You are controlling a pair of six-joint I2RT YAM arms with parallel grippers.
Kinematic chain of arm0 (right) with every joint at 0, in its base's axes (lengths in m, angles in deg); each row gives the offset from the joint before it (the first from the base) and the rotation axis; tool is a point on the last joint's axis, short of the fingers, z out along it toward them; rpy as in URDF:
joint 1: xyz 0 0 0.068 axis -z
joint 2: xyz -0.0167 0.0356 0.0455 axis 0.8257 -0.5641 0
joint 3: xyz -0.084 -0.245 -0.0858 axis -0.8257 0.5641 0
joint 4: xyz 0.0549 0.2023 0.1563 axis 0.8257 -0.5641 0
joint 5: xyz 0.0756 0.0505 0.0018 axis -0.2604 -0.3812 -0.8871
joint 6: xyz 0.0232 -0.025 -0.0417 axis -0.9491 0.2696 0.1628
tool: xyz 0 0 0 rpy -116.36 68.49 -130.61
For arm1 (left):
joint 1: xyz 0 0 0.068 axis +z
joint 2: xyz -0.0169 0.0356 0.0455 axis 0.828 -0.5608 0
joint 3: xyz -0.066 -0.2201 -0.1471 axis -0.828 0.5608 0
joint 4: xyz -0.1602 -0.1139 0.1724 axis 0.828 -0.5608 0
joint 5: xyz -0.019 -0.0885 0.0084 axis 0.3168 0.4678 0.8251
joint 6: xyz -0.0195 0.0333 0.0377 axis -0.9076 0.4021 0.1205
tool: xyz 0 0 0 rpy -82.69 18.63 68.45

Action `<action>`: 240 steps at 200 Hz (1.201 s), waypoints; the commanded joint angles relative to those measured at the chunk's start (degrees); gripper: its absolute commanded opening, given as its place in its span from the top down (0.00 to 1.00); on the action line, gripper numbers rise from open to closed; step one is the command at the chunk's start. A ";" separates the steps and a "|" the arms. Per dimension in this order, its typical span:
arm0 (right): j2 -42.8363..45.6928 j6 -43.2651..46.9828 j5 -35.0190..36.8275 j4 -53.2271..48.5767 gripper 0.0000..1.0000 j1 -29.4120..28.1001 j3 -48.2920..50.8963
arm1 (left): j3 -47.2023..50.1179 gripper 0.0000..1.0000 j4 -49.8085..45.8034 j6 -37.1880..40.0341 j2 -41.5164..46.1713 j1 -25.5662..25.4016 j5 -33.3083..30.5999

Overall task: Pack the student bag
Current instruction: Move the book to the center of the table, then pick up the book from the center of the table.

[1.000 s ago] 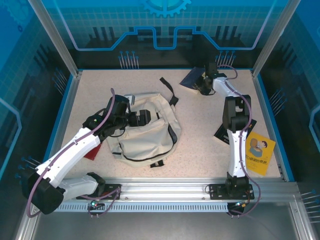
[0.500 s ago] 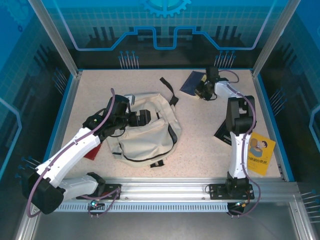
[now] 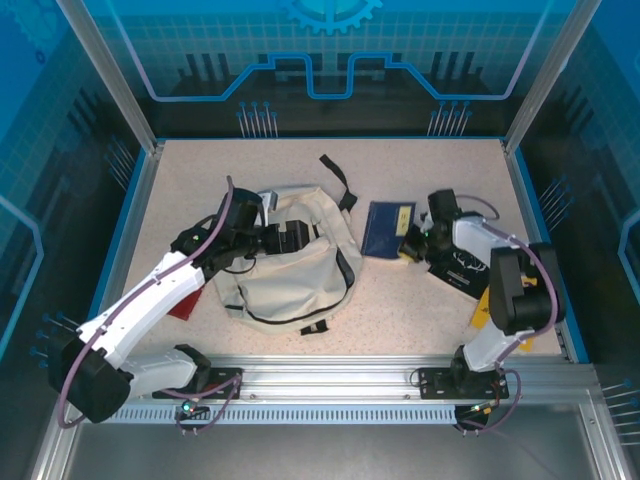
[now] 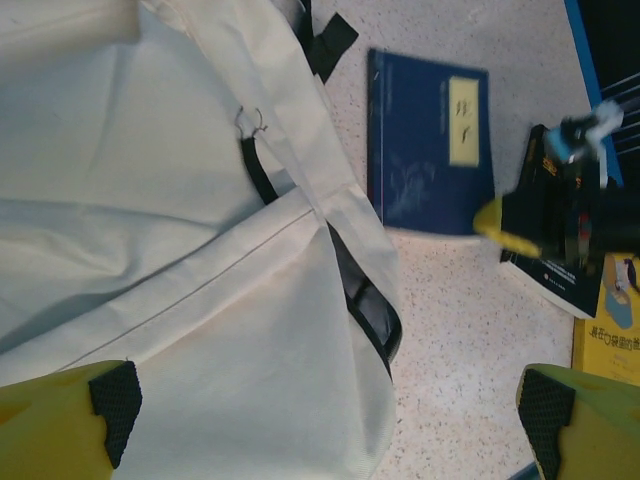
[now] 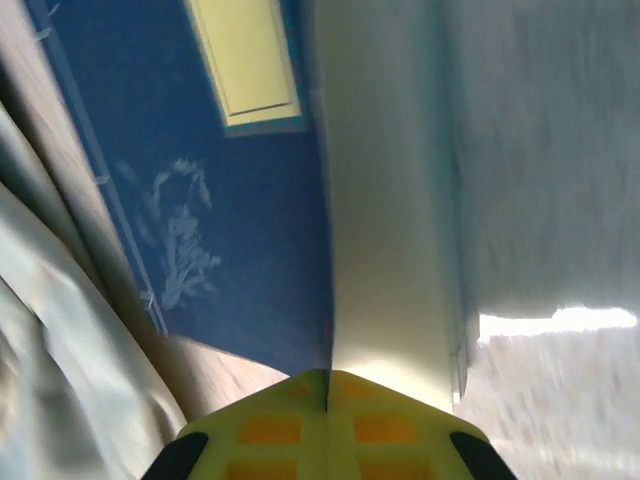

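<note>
One firm pinch: my right gripper [image 3: 411,243] is clamped on the edge of the blue book [image 3: 388,228] at centre right, so I should drag it flat and slowly leftward to the student bag [image 3: 300,272] at frame centre, where my left gripper [image 3: 284,238] hangs with jaws apart.

The right pincer [image 5: 328,420] enters from the bottom centre of the frame, its two yellow fingertips [image 5: 270,430] pressed flat together on the edge of a blue book [image 5: 230,230]. The cover bears a pale yellow label [image 5: 245,55] at the top of the frame and a faint white flower drawing [image 5: 180,250] at mid-left. A cream band [image 5: 385,200], the book's pale side, runs down the centre to the fingertips. A strip of tan surface [image 5: 205,362] separates the book from the folded cream fabric of the student bag [image 5: 60,400] at lower left. The right half is a pale blur.
</note>
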 commanded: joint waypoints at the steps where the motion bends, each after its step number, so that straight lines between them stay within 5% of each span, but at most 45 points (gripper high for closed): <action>1: 8.96 1.66 -3.55 -4.39 1.00 -1.27 7.84 | -2.35 0.01 1.87 -1.43 -2.83 -1.85 2.77; 22: 18.59 0.36 -1.28 -8.22 0.93 -2.13 12.87 | -4.94 0.01 1.38 -1.33 -6.66 -4.77 1.99; 51: 27.04 1.27 3.11 -14.91 0.47 -3.08 13.05 | -9.41 0.01 0.34 -2.41 -12.72 -8.76 0.12; 73: 27.12 4.56 9.92 -19.66 0.31 -3.25 9.01 | -12.09 0.01 0.73 -5.56 -16.77 -11.68 -0.77; 107: 20.78 9.86 13.31 -20.81 0.29 -3.13 1.62 | -15.54 0.12 2.32 -12.97 -23.29 -15.85 -1.42; 179: 5.51 14.46 8.48 -13.05 0.37 -1.21 -3.56 | -24.63 0.41 4.51 -22.10 -38.12 -19.96 -0.18; 240: -1.57 14.64 5.89 -9.56 0.53 0.44 -2.14 | -33.08 0.51 -1.15 -23.96 -49.78 -19.96 0.06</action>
